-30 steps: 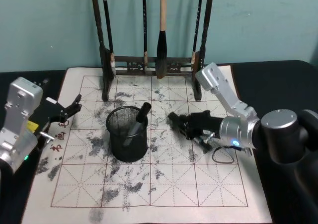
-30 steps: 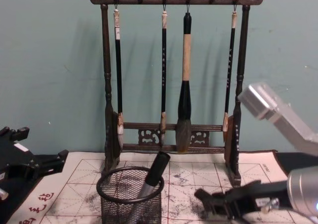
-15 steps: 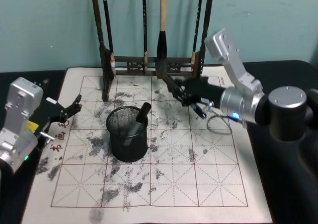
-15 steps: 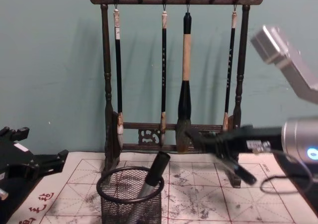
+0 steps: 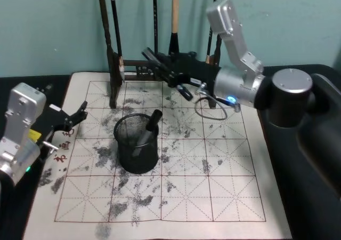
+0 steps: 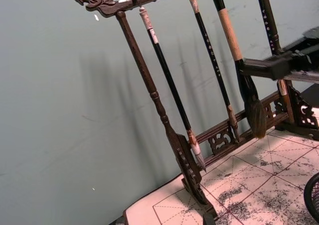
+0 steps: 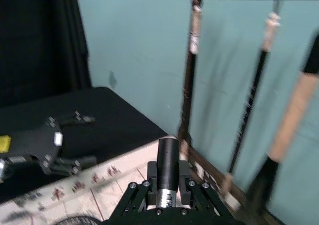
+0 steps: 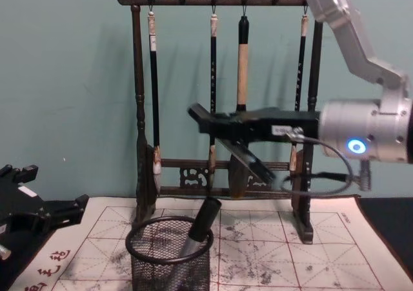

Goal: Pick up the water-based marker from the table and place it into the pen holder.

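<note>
One water-based marker [image 7: 167, 160] is clamped in the right gripper [image 7: 167, 187], which hangs above and behind the pen holder [image 5: 137, 144]. Pickup looks done; lowering it in remains. A second marker [image 5: 151, 124] already leans inside the pen holder. To its left, the left gripper [image 5: 72, 120] idles, fingers spread.

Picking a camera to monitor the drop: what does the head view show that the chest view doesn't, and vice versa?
Head view: the full ink-stained grid mat. Chest view: the top bar of the brush rack. Both: the right tool aloft, shut on a marker; the pen holder with a second marker leaning inside; the left tool parked at left.
</note>
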